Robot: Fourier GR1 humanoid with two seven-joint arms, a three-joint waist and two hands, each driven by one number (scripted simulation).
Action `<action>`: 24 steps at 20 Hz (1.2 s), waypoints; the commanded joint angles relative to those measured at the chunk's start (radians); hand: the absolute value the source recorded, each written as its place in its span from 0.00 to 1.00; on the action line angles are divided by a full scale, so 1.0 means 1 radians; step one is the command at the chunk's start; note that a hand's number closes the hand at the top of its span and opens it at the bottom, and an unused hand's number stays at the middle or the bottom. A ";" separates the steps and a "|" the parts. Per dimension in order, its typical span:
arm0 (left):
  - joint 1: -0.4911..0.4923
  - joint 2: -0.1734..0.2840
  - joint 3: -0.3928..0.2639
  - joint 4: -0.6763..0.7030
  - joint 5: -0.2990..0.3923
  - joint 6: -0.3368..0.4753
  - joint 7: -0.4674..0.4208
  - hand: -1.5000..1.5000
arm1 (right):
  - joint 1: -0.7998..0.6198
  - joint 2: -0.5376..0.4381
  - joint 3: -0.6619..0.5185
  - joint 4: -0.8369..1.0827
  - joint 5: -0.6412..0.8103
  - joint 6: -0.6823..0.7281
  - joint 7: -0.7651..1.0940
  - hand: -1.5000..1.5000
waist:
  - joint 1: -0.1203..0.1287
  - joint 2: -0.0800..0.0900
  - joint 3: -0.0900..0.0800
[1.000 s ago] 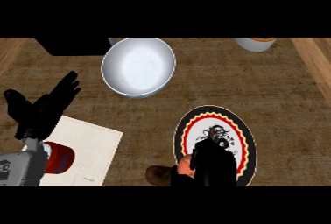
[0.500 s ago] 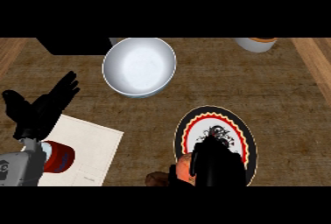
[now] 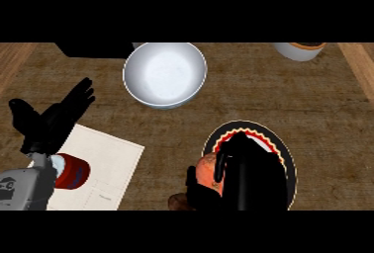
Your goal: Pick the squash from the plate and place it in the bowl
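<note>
On plate (image 3: pixel 286 157), low right: my right hand (image 3: pixel 245 173) sits over squash (image 3: pixel 208 170), fingers curled round it. Bowl (image 3: pixel 163 74) lies up-left. Left hand (image 3: pixel 53 119) open, resting.

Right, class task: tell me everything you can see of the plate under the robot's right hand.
The plate is round with a black rim, a red band with a toothed white edge inside it, and a dark figure at its centre. It lies flat on the brown counter, below and right of the white bowl. The right hand covers most of its middle and lower part, fingers curled beside the orange-brown squash at its left edge.
</note>
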 commanded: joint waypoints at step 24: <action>-0.089 -0.035 -0.050 0.035 -0.024 -0.004 -0.009 0.50 | -0.823 0.018 -0.572 0.875 -0.198 -0.181 0.131 1.00 | 0.079 0.032 0.004</action>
